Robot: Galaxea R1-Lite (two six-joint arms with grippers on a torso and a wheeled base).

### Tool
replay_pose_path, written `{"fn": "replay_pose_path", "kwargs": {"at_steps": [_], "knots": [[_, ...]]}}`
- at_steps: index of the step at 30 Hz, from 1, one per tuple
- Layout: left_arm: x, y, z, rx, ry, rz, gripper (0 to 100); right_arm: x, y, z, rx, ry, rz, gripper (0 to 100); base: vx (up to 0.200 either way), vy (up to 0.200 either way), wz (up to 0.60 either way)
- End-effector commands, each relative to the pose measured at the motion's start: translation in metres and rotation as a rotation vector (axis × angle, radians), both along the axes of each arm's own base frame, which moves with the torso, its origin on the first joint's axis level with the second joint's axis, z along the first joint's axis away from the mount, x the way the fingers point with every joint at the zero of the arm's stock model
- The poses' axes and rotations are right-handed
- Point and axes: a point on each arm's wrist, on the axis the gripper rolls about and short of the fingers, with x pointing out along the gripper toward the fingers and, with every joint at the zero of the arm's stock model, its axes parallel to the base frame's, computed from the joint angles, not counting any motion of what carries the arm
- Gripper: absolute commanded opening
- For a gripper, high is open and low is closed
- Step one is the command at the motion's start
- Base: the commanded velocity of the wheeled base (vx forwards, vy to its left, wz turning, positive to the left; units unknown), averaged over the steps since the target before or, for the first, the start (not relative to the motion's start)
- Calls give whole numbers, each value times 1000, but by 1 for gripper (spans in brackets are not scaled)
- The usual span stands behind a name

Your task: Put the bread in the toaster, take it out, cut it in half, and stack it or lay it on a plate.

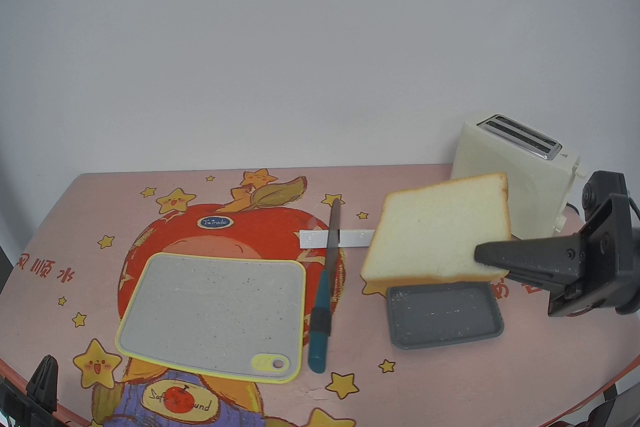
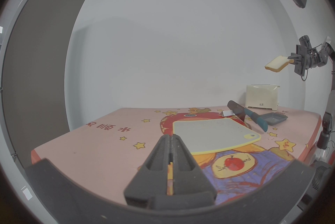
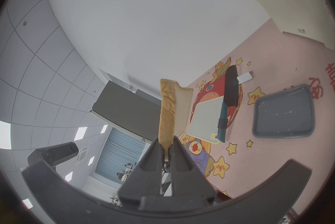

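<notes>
White bread [image 1: 437,228] | clamped by one edge in right pincer [image 1: 484,255], raised above grey plate [image 1: 445,315] | left pincer [image 2: 171,146] together

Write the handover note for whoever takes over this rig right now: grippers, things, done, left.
Right gripper: shut on the bread, held flat in the air above the grey plate, beside the toaster.
Left gripper: shut, empty, low at the near left edge of the table.
Knife lies just right of the cutting board.
Done: bread picked up; it looks pale, untoasted.
Left: toast it, take it out, halve it on the board, plate it.
</notes>
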Motion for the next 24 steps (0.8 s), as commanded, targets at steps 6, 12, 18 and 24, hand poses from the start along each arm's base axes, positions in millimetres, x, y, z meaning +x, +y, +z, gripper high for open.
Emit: {"fn": "replay_pose_path", "kwargs": {"at_steps": [6, 12, 18, 24], "knots": [[0, 0, -5, 0, 1, 1, 0, 0, 1, -3, -12, 12, 6, 0, 0, 200, 0], [0, 0, -5, 0, 3, -1, 0, -1, 1, -9, -29, 25, 11, 0, 0, 200, 0], [0, 0, -5, 0, 3, 1, 0, -1, 1, -10, -40, 35, 14, 0, 0, 200, 0], [0, 0, -5, 0, 1, 1, 0, -2, 0, -15, -79, 81, 57, 0, 0, 100, 0]]}}
